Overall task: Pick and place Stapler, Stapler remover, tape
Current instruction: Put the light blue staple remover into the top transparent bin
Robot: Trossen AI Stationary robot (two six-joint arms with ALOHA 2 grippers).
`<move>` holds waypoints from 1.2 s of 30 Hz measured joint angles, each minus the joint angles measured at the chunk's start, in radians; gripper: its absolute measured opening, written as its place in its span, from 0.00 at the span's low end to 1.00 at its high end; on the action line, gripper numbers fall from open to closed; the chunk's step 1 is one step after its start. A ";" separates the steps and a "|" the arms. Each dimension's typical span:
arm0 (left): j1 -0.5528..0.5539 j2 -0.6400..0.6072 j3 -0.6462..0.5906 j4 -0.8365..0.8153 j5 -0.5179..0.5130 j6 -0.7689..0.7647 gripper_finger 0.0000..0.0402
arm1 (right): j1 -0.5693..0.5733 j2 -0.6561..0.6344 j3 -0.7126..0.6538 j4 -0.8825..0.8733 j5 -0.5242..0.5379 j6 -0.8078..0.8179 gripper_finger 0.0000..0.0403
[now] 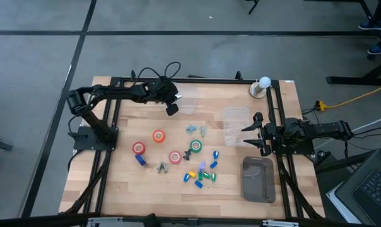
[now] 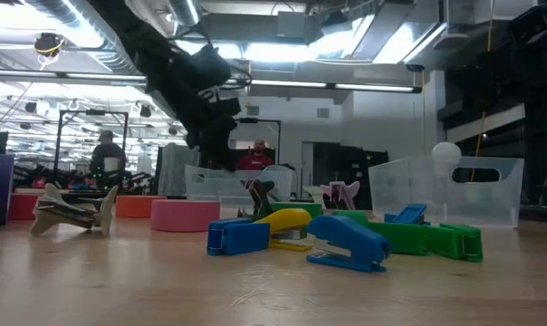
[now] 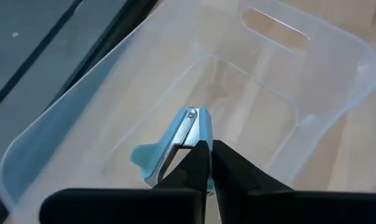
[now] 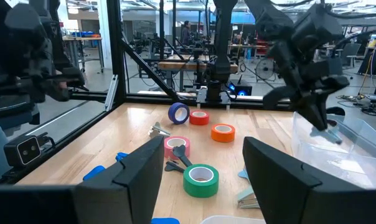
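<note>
The wooden surface [image 1: 115, 189] holds many small things. The left arm reaches over a clear bin [image 1: 188, 103] at the far side, and the left gripper [image 3: 208, 149] hangs just above it — its jaws are together, pinching a light blue staple remover [image 3: 175, 140] over the inside of the bin. The right arm waits at the right edge of the surface, and the right gripper [image 4: 203, 162] has its jaws wide apart with nothing between them. A second clear bin [image 1: 236, 125] sits near it, and a grey tray [image 1: 258, 180] lies closer to the front.

Five tape rolls rest in the middle — a dark blue roll, a red roll [image 1: 139, 148], an orange roll [image 1: 158, 136], a pink roll [image 1: 175, 157] and a green roll [image 1: 195, 146]. Small staplers [image 1: 203, 171] in blue, green and yellow lie in a bunch just in front of the green roll.
</note>
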 joint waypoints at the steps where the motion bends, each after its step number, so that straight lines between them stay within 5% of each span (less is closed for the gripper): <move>1: 0.003 0.008 0.000 0.015 -0.009 0.005 0.04 | 0.000 0.000 0.000 0.000 0.000 0.000 0.56; 6: 0.005 0.015 0.000 0.029 -0.122 -0.002 0.10 | 0.000 0.000 0.000 0.000 0.000 0.000 0.56; 13: 0.004 -0.046 0.000 0.022 -0.133 -0.001 0.19 | 0.000 0.000 0.000 0.000 0.000 0.000 0.56; 36: -0.177 -0.427 0.000 -0.155 0.006 0.051 0.27 | 0.000 0.000 0.000 0.000 0.000 0.000 0.56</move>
